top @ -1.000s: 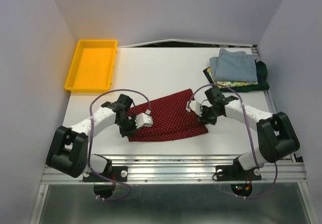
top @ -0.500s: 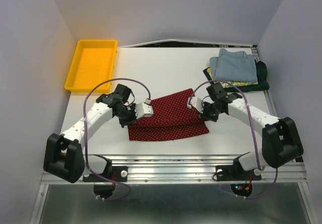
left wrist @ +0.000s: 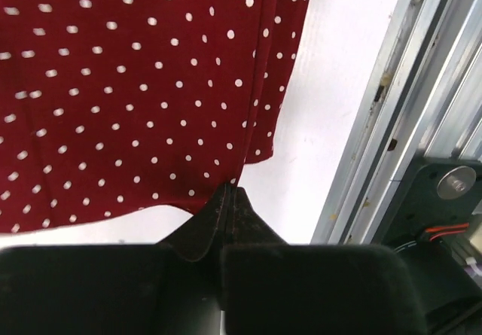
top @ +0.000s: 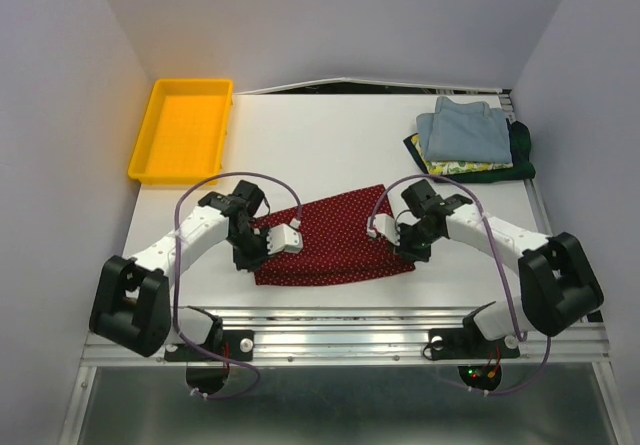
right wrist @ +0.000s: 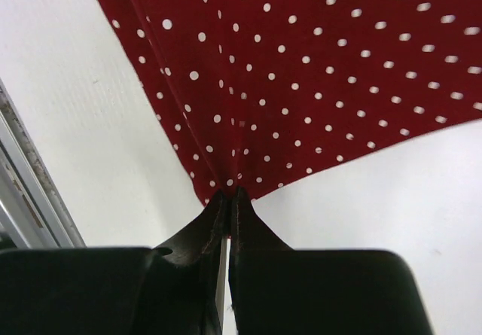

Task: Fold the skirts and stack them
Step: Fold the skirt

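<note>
Both hands are closed tight on the red dotted skirt [top: 335, 240], each pinching a bunch of its edge. The left hand [left wrist: 228, 192] holds the 9 o'clock end. The right hand [right wrist: 230, 196] holds the 3 o'clock end.

Over the last second the 2 hands went together toward 12 o'clock, then came back toward 6 o'clock. The skirt travelled with them. It now lies mid-worktop [top: 320, 145], a little nearer the 6 o'clock edge than half a second ago, and stretched between the 2 grips. That reads as a tug to pull the cloth flat rather than a new fold, so this skirt is probably part-folded and not yet ready to stack.

The stack of folded skirts [top: 465, 130] sits well apart at 1 o'clock, light blue on top. The yellow tray [top: 182, 130] is at 11 o'clock. The red skirt still has to be folded smaller and carried to the stack.
</note>
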